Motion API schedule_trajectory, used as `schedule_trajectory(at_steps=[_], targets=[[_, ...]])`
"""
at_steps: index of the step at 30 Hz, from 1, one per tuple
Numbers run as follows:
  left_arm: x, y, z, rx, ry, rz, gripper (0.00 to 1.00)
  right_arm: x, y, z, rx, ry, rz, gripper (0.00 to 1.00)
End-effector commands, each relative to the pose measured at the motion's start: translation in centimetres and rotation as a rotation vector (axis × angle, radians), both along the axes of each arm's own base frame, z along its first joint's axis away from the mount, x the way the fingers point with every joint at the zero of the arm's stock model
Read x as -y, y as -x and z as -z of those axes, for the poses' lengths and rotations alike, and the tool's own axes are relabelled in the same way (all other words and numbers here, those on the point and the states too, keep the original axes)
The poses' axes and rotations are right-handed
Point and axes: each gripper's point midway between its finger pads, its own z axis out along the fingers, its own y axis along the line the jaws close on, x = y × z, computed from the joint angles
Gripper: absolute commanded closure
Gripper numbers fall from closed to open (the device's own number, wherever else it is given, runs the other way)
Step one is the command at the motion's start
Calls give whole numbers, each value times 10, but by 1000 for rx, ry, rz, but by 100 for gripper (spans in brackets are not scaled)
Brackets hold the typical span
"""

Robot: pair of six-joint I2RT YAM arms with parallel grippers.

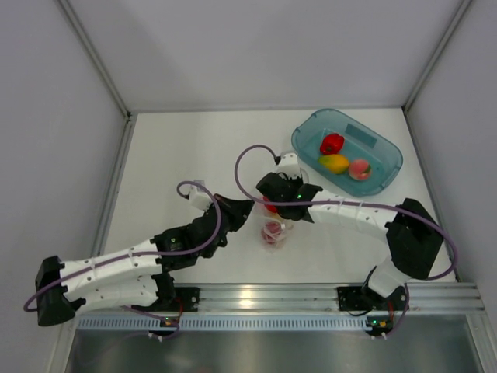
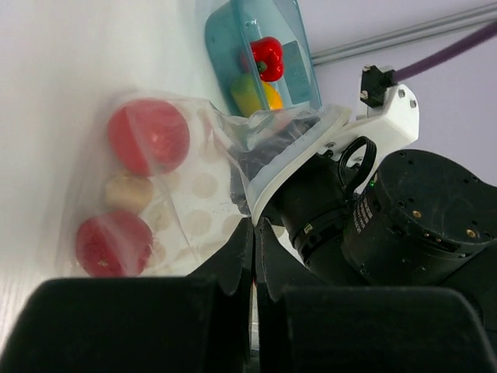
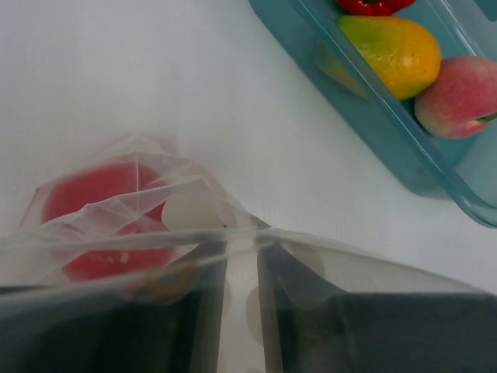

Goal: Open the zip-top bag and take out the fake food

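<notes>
The zip-top bag [image 1: 273, 231] lies crumpled on the white table between both arms, clear with white dots [image 2: 194, 202]. Inside it are two red pieces of fake food [image 2: 147, 136] [image 2: 112, 242] and a small beige one [image 2: 128, 193]. My left gripper [image 1: 247, 208] [image 2: 255, 225] is shut, pinching one edge of the bag's mouth. My right gripper [image 1: 278, 203] [image 3: 242, 256] is at the mouth from the other side. Its fingers stand a narrow gap apart, with bag film [image 3: 155, 194] draped over them. A red piece [image 3: 101, 202] shows just beyond its tips.
A teal translucent tub [image 1: 392, 155] [image 3: 373, 116] stands at the back right. It holds a red pepper [image 1: 331, 143], a yellow mango [image 1: 334, 163] [image 3: 392, 50] and a pinkish peach [image 1: 359, 169] [image 3: 462, 93]. Grey walls close in the table on three sides.
</notes>
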Motion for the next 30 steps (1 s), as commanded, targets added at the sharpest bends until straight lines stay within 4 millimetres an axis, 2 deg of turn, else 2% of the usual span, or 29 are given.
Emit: schedule_trajectory(at_steps=[1, 3, 4, 7, 11, 16, 22, 28, 30], targets=[[-2, -1, 0, 42, -56, 7, 100, 17, 1, -8, -63, 160, -33, 77], [0, -2, 4, 44, -98, 17, 100, 1, 2, -2, -96, 106, -105, 76], [0, -2, 8, 42, -121, 19, 100, -18, 9, 4, -148, 25, -199, 76], [2, -4, 17, 33, -159, 20, 100, -53, 17, 10, -162, -164, -300, 71], [3, -5, 25, 34, -201, 23, 100, -66, 17, 18, -154, -251, -299, 66], [0, -6, 32, 30, -240, 17, 100, -81, 24, 33, -218, -331, -289, 65], [-3, -6, 40, 25, -260, 9, 100, -79, 28, 66, -281, -326, -235, 61], [-5, -7, 46, 23, -279, 6, 100, -68, 31, 84, -305, -270, -190, 57], [-5, -7, 48, 21, -282, 3, 100, -65, 33, 84, -308, -263, -183, 52]])
